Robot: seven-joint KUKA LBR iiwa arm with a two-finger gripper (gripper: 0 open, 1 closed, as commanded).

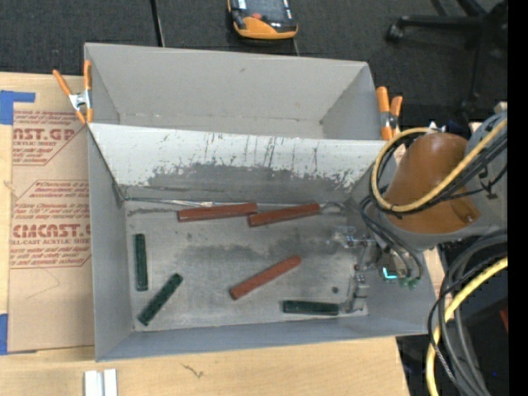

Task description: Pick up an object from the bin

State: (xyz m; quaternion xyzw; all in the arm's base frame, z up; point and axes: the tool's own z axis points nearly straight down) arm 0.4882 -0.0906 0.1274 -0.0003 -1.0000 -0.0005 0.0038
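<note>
My gripper hangs low at the bin's right side, close to the right wall. Just left of its tip a short dark green stick lies flat near the front right corner. A red-brown stick lies slanted on the floor further left, toward the middle. Nothing shows between the fingers.
Two red-brown sticks lie end to end along the back wall. Two more dark green sticks rest at the left side. The arm with its orange cover and yellow cables leans over the right rim.
</note>
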